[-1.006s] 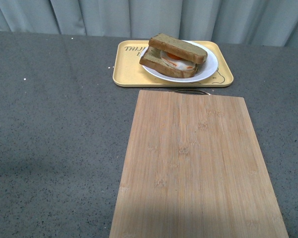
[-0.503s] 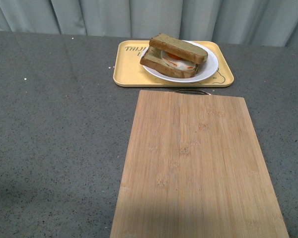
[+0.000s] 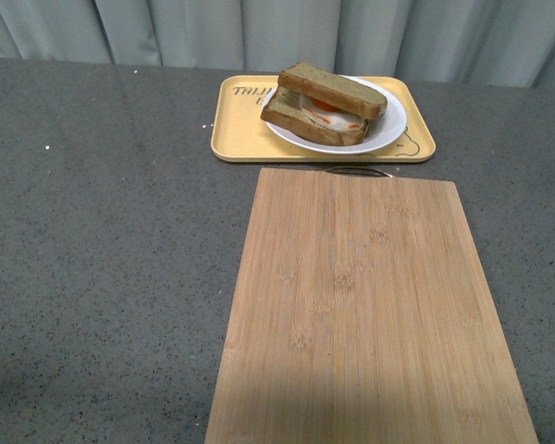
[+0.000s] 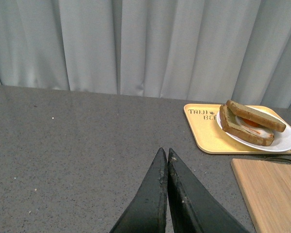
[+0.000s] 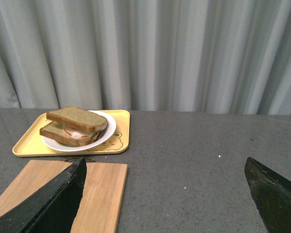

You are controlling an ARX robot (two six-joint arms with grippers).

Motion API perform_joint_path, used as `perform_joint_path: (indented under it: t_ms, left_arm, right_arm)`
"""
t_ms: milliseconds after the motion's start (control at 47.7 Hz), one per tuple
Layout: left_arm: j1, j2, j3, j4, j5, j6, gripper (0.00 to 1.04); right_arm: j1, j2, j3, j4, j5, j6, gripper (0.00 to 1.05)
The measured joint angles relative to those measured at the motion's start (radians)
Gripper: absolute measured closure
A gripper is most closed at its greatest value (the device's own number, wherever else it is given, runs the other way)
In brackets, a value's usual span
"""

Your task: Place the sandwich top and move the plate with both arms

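Left end effector (image 4: 165,160) pinched closed, empty; right end effector (image 5: 167,187) gaping, empty. Brown wholemeal bread top (image 3: 333,89) already sits on the round white plate (image 3: 388,129), so gripping both rims looks next.

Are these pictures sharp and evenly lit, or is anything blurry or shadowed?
Front view: sharp, soft even light, a faint shadow over the near end of the cutting board. Left wrist view: sandwich top clear, near black jaws softer. Right wrist view: jaws dark, featureless.
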Motion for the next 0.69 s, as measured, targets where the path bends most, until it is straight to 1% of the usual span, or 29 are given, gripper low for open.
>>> perform_joint_path:
  t_ms: [398,692]
  left_arm:
    - [0.000,-0.224,0.000,-0.213,0.000,0.000,1.01]
    - [0.000,-0.334,0.000,-0.322,0.000,0.000,1.01]
  right_arm:
    - [0.000,0.000,0.000,0.000,0.000,0.000,0.09]
    - [0.000,0.000,0.000,0.000,0.000,0.000,0.09]
